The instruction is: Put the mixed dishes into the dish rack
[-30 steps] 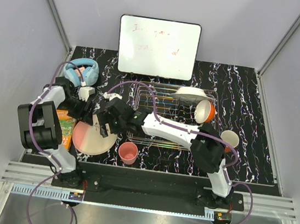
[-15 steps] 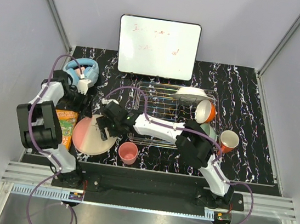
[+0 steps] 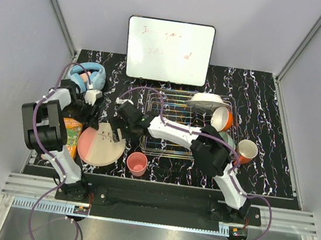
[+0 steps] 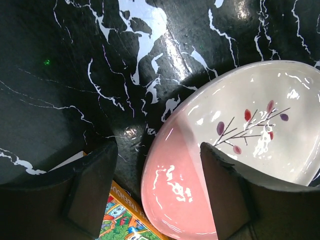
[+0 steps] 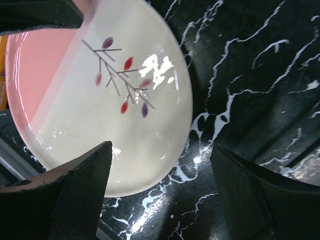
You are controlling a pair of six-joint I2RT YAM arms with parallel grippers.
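Pink twig plate [image 3: 101, 146] lies flat beside rack [image 3: 171, 105].

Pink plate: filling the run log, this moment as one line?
pink plate outside dish rack | left gripper jaws open over its rim | right gripper jaws open over its rim | not gripped

Left of pink plate [image 3: 99, 147], orange book [image 3: 72, 135] obstructs.

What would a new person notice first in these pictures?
The left gripper and the right gripper meet, both open, at the edge of the big pink plate at the front left of the table. To its right, the wire rack holds a white plate and an orange bowl at its right end.
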